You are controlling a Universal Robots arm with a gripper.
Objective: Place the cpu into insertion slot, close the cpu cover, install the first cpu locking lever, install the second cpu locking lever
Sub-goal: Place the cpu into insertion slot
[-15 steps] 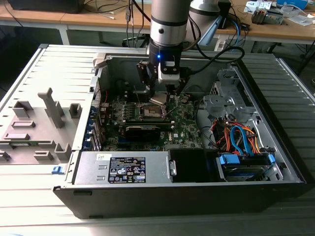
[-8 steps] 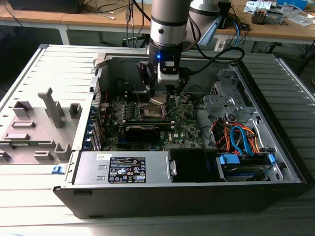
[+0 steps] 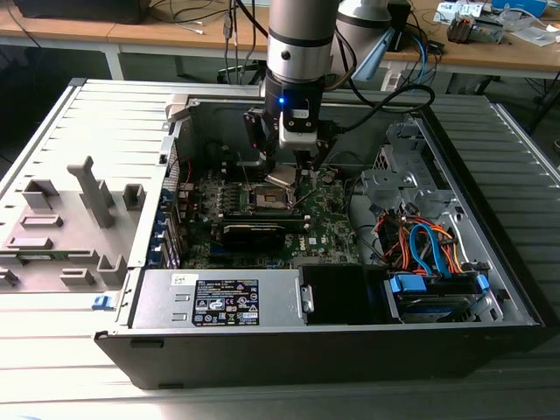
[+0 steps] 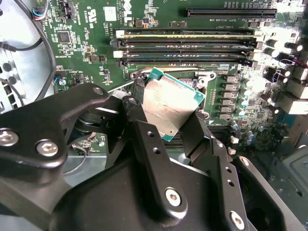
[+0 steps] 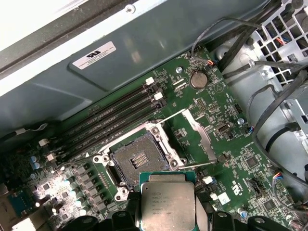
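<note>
currently my gripper (image 4: 163,118) is clamped on the cpu (image 5: 167,202), holding it above the board (image 5: 231,110), near the slot (image 5: 137,161). the slot's contacts lie bare; the cover (image 5: 198,135) stands raised beside it.

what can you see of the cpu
The cpu is a small flat square chip with a silvery-grey metal top, faint print and a green edge. The gripper is shut on it, black fingers at two opposite sides, holding it over the board near the open, empty slot, not yet seated.
</note>
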